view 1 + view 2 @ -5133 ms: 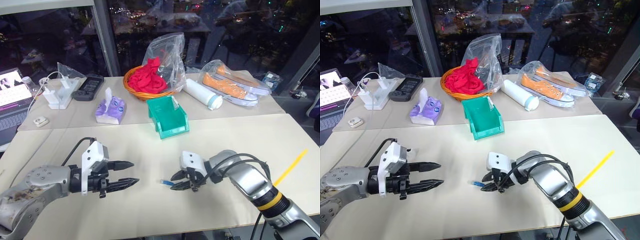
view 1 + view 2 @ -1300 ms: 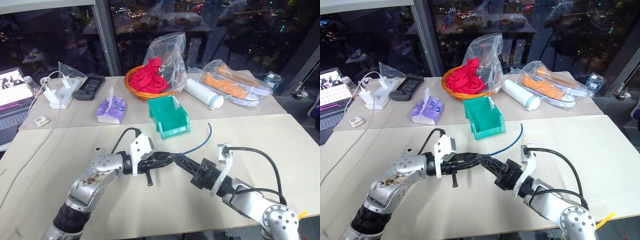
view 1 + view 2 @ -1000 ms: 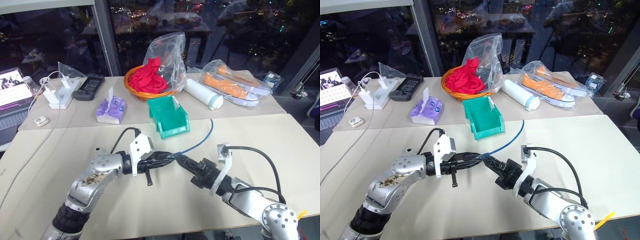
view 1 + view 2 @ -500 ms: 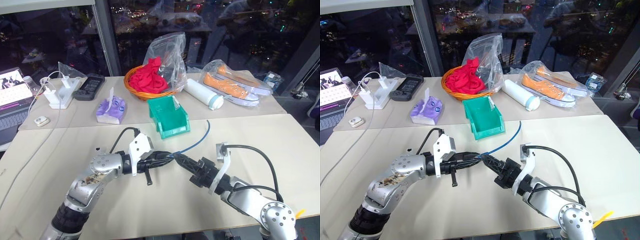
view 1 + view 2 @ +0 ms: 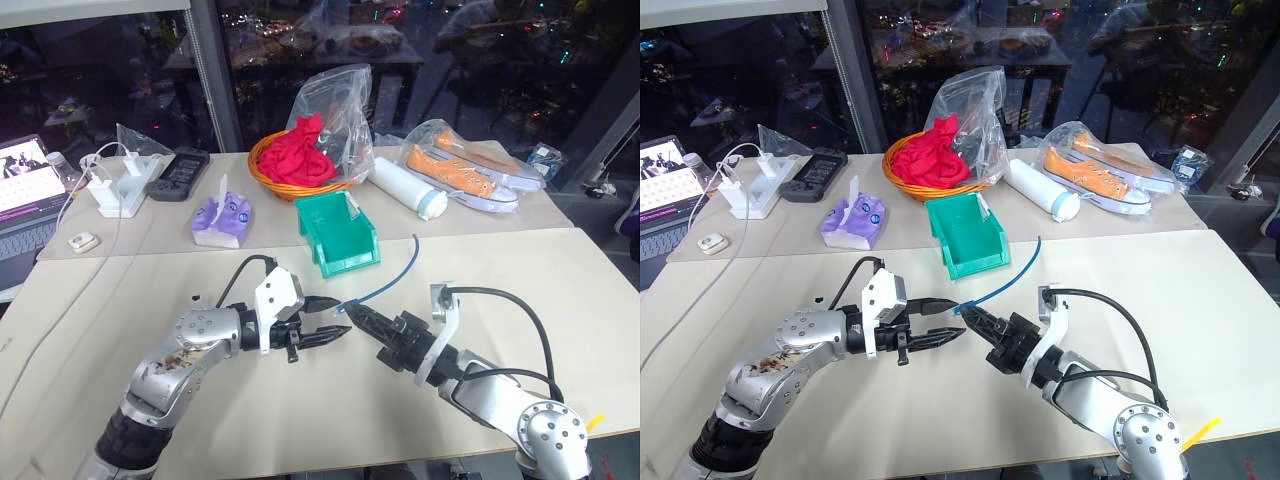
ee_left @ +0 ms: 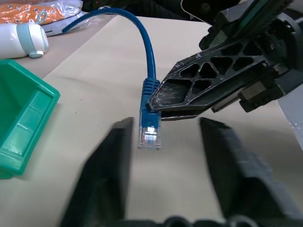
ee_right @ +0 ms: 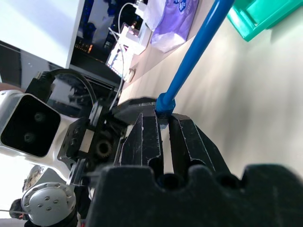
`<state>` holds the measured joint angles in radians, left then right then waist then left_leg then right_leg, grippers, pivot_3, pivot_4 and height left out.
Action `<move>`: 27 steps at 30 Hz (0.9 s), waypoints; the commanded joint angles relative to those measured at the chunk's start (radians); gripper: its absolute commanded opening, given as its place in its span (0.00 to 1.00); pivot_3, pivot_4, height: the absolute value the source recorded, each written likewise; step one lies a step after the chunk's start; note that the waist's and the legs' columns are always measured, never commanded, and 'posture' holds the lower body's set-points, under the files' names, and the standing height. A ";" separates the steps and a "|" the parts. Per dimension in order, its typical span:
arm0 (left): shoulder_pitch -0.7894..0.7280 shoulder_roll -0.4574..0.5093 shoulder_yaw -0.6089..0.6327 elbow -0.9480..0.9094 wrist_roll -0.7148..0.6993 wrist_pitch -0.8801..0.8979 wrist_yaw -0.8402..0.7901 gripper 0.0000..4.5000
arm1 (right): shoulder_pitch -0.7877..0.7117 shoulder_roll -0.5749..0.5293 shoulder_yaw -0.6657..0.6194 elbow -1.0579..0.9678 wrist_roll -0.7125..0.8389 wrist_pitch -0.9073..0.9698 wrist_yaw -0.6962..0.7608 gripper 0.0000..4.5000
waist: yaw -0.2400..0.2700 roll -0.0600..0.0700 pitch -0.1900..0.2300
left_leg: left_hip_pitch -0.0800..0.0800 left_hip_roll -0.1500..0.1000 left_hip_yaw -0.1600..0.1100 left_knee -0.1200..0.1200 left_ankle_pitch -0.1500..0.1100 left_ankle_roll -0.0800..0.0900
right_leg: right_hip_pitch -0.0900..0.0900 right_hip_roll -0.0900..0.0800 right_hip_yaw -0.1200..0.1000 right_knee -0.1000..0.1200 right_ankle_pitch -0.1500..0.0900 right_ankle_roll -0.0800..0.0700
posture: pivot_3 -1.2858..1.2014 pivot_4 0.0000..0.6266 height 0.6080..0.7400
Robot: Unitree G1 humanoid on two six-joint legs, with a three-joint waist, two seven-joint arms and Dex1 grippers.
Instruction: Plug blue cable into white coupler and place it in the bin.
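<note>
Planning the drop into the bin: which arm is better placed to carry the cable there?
Right. The right gripper is shut on the blue cable; the left gripper has open jaws, holding nothing.

Blue cable (image 5: 388, 283) with clear plug, teal-green bin (image 5: 337, 236), beige table (image 5: 560, 290), black-fingered right pincer (image 5: 352, 313), orange basket (image 5: 268, 175) of red cloth (image 5: 298, 155)

both arms are silver-grey metal with white camera housings at the wrists and black looping cables. the left gripper (image 5: 338, 318) and right gripper (image 5: 352, 314) have black latticed fingers; the left forearm looks scuffed.
</note>
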<state>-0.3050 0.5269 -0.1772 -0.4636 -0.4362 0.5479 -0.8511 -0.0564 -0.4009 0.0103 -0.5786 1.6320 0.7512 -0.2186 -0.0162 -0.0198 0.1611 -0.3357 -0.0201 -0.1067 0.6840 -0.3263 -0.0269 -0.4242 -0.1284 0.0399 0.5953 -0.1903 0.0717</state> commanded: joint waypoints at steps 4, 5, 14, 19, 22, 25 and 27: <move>0.006 -0.002 0.138 -0.007 -0.021 0.012 0.108 0.60 | -0.001 -0.009 -0.010 -0.055 -0.030 -0.025 0.019 0.00 | 0.000 0.000 0.000 | 0.000 0.000 0.000 0.000 0.000 0.000 | 0.000 0.000 0.000 0.000 0.000 0.000 | 0.52 0.24 0.94; 0.010 -0.003 0.174 0.017 0.005 -0.009 0.149 0.60 | -0.004 -0.024 -0.012 -0.066 -0.079 -0.024 0.027 0.00 | 0.000 0.000 0.000 | 0.000 0.000 0.000 0.000 0.000 0.000 | 0.000 0.000 0.000 0.000 0.000 0.000 | 0.52 0.24 0.94; 0.182 -0.003 0.384 0.047 0.025 -0.044 0.271 0.60 | -0.007 -0.042 0.009 -0.125 -0.326 -0.046 0.071 0.00 | -0.003 0.000 0.000 | 0.000 0.000 0.000 0.000 0.000 0.000 | -0.001 0.000 0.000 0.000 0.000 0.000 | 0.52 0.24 0.94; 0.345 -0.032 0.484 -0.053 -0.023 -0.012 0.324 0.60 | -0.005 -0.045 0.010 -0.127 -0.351 -0.033 0.092 0.00 | -0.002 0.000 0.000 | -0.001 0.000 0.000 -0.001 0.000 0.000 | -0.001 0.000 0.000 0.000 0.000 0.000 | 0.52 0.24 0.94; 0.397 -0.067 0.523 -0.071 -0.039 -0.023 0.365 0.60 | -0.007 -0.042 0.014 -0.124 -0.358 -0.029 0.107 0.00 | 0.005 0.000 0.000 | 0.000 0.000 0.000 -0.001 0.000 0.000 | -0.001 0.000 0.000 -0.001 0.000 0.000 | 0.52 0.24 0.94; 0.454 -0.122 0.557 -0.061 -0.049 -0.063 0.394 0.75 | -0.020 -0.045 0.026 -0.116 -0.368 -0.017 0.126 0.00 | 0.002 0.000 0.000 | 0.001 0.000 0.000 -0.001 0.000 0.000 | 0.000 0.000 0.000 0.000 0.000 0.000 | 0.52 0.24 0.94; 0.468 -0.136 0.568 -0.052 -0.042 -0.078 0.409 0.91 | -0.024 -0.046 0.032 -0.112 -0.373 -0.010 0.140 0.00 | 0.001 0.000 0.000 | 0.001 0.000 0.000 -0.001 0.000 0.000 | 0.000 0.000 0.000 0.000 0.000 0.000 | 0.52 0.24 0.94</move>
<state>0.1615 0.3864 0.3590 -0.4966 -0.4744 0.5051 -0.4582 -0.0644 -0.4450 0.0350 -0.6649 1.2600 0.7323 -0.1027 -0.0148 -0.0197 0.1610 -0.3349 -0.0198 -0.1067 0.6829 -0.3262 -0.0272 -0.4244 -0.1282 0.0399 0.5952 -0.1904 0.0713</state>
